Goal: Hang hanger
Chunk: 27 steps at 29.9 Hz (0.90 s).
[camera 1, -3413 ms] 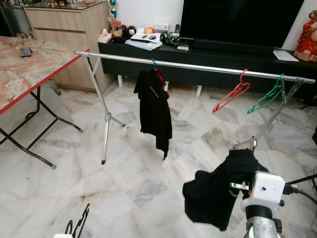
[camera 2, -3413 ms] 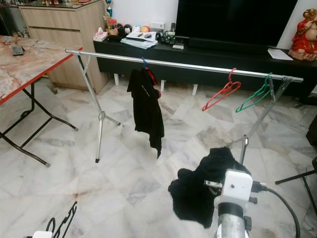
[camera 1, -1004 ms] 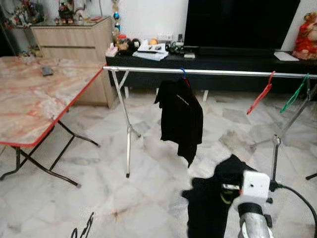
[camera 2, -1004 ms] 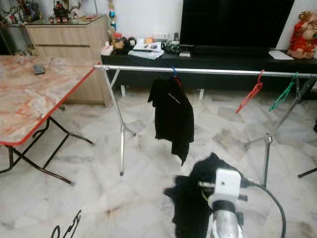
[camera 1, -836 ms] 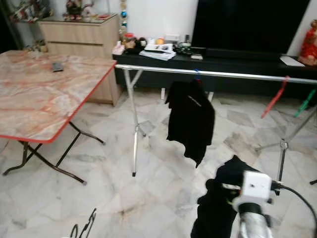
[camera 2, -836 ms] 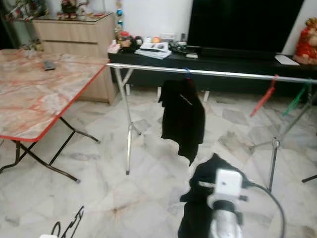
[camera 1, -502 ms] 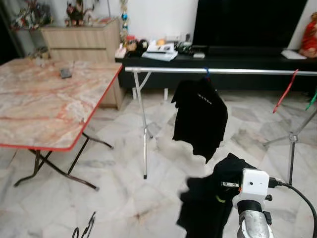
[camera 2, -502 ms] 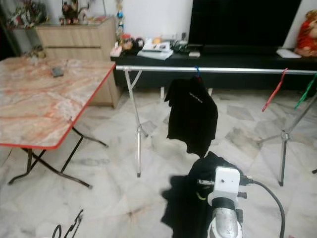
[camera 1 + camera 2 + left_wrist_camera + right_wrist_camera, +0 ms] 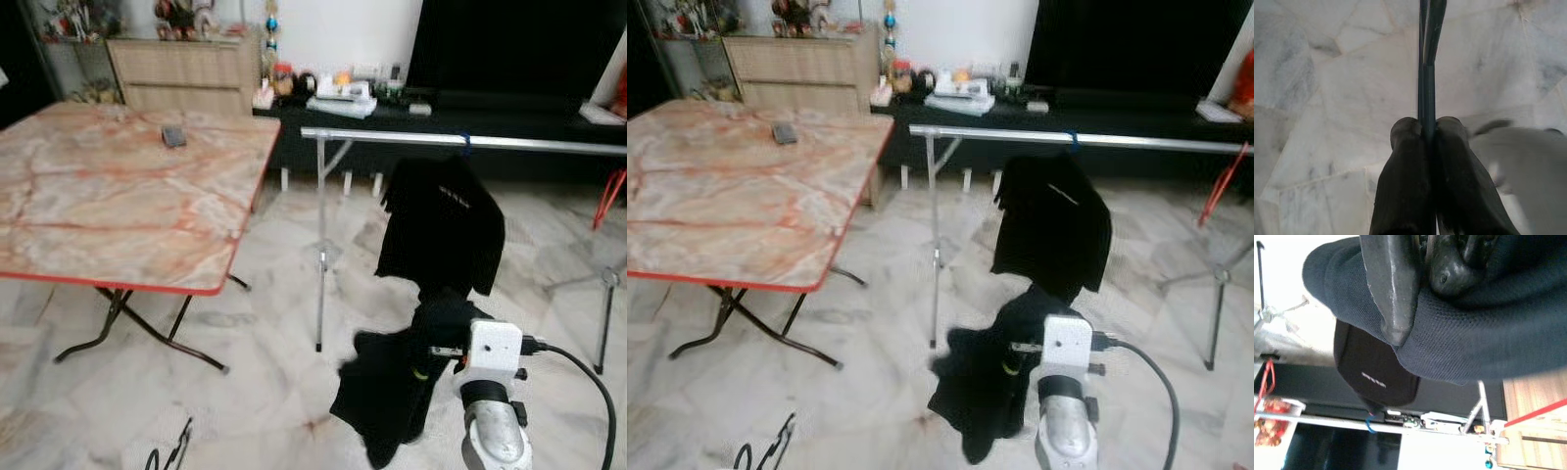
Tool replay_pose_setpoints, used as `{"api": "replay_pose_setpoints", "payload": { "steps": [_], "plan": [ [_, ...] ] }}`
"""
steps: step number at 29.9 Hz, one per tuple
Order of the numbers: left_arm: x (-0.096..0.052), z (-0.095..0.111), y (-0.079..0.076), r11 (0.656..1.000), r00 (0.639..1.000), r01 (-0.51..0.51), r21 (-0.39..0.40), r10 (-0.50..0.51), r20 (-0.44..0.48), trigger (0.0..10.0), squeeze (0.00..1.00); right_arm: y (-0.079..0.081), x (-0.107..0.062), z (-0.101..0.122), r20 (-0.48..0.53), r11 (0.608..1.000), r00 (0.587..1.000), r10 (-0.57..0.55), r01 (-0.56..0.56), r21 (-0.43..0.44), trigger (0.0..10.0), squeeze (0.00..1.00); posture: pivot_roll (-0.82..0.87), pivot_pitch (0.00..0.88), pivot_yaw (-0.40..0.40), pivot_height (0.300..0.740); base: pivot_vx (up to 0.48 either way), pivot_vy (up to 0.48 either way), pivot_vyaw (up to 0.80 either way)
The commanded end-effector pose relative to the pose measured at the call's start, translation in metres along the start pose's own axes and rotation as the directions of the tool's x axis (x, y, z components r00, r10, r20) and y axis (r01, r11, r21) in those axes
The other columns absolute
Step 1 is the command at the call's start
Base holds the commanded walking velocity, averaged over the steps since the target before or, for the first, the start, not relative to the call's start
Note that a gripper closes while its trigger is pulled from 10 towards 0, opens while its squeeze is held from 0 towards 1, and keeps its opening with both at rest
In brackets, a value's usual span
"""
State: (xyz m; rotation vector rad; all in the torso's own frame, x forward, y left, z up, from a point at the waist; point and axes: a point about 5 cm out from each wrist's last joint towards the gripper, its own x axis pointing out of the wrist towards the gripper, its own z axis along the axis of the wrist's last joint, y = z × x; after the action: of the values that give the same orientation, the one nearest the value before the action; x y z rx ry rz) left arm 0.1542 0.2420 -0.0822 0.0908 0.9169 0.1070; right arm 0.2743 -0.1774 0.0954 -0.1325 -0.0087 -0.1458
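My left gripper (image 9: 1423, 128) is shut on the thin black wire of a hanger (image 9: 1426, 44), held low over the marble floor; the hanger's loop (image 9: 168, 452) shows at the bottom left of the head view. My right gripper (image 9: 1418, 296) is shut on a black garment (image 9: 397, 387) that droops in front of me, below the wrist camera box (image 9: 493, 348). Beyond it runs a silver clothes rail (image 9: 392, 137). A black shirt (image 9: 443, 223) hangs from the rail on a blue hook (image 9: 466, 144). A red hanger (image 9: 613, 194) hangs further right.
A marble-topped folding table (image 9: 118, 196) with a red edge stands close on the left, its black legs (image 9: 147, 328) splayed. The rail's tripod post (image 9: 320, 284) stands between table and garment. A dark TV bench (image 9: 441, 113) and a wooden cabinet (image 9: 186, 73) line the back wall.
The camera has swung left: table looms larger, rail and hung shirt sit further right, the green hanger is out of frame. Both grippers keep their holds.
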Motion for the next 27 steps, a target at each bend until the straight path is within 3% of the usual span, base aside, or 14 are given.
{"api": "replay_pose_setpoints", "payload": {
  "steps": [1, 6, 13, 27],
  "plan": [
    [-0.002, -0.006, 0.007, 1.0, 0.999, -0.024, -0.01, 0.024, -0.028, 10.0, 0.0, 0.006, 0.004, 0.012, 0.055, 1.0, 0.998, 0.021, -0.021, 0.007, 10.0, 0.0, 0.1, 0.0, -0.04, 0.74, 0.0, 0.458, 0.0],
    [-0.003, -0.008, 0.007, 1.0, 0.999, -0.027, -0.016, 0.026, -0.035, 10.0, 0.0, 0.009, 0.003, 0.014, 0.065, 0.998, 0.996, 0.055, -0.053, -0.021, 10.0, 0.0, 0.1, 0.001, -0.038, 0.74, 0.0, 0.458, 0.0],
    [-0.003, -0.01, 0.007, 0.999, 0.999, -0.026, -0.02, 0.025, -0.043, 10.0, 0.0, 0.015, 0.004, 0.017, 0.09, 0.996, 0.992, 0.085, -0.082, -0.034, 10.0, 0.0, 0.1, 0.003, -0.04, 0.74, 0.0, 0.458, 0.65],
    [-0.004, -0.014, 0.006, 0.999, 0.998, -0.028, -0.027, 0.026, -0.061, 10.0, 0.0, 0.017, 0.008, 0.02, 0.104, 0.997, 0.992, 0.077, -0.075, -0.023, 10.0, 0.0, 0.1, 0.003, -0.041, 0.74, 0.0, 0.456, 0.0]
  ]
}}
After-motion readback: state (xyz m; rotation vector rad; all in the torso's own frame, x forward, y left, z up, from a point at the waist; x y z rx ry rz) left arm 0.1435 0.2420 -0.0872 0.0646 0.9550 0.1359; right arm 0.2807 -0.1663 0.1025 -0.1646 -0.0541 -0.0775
